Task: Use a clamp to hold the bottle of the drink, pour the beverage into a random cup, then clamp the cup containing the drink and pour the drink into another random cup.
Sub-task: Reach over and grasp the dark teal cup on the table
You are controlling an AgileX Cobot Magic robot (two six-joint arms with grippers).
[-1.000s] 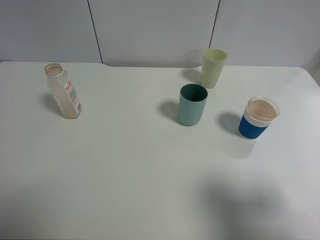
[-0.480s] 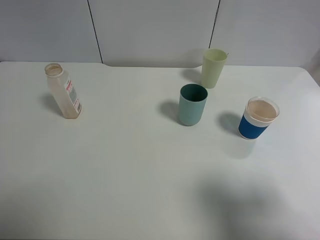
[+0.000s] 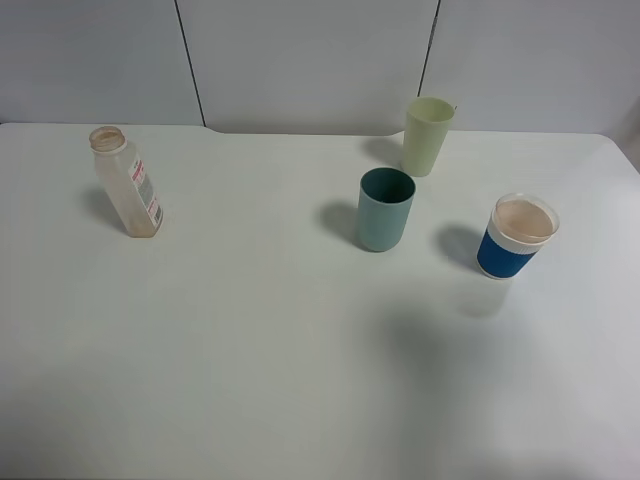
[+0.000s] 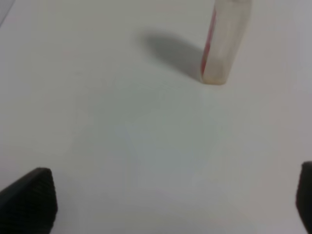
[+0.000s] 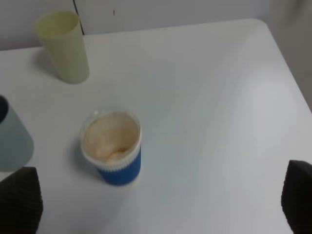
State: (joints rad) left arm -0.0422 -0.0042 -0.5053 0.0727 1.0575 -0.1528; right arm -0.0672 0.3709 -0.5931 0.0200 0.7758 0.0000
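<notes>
The clear square-sided bottle stands uncapped at the table's left, its white label with red marks facing right. The left wrist view shows its lower part. The beverage is only a faint brownish tint at the base. The teal cup stands upright near the middle and shows at an edge of the right wrist view. My left gripper is open, well short of the bottle. My right gripper is open and empty, short of the cups. Neither arm shows in the high view.
A pale yellow-green tumbler stands behind the teal cup, also seen from the right wrist. A white cup with a blue band stands at the right, tan inside. The white table ends at a grey wall behind.
The bottle and cups have not moved. A soft shadow on the table's front right has crept toward the middle.
</notes>
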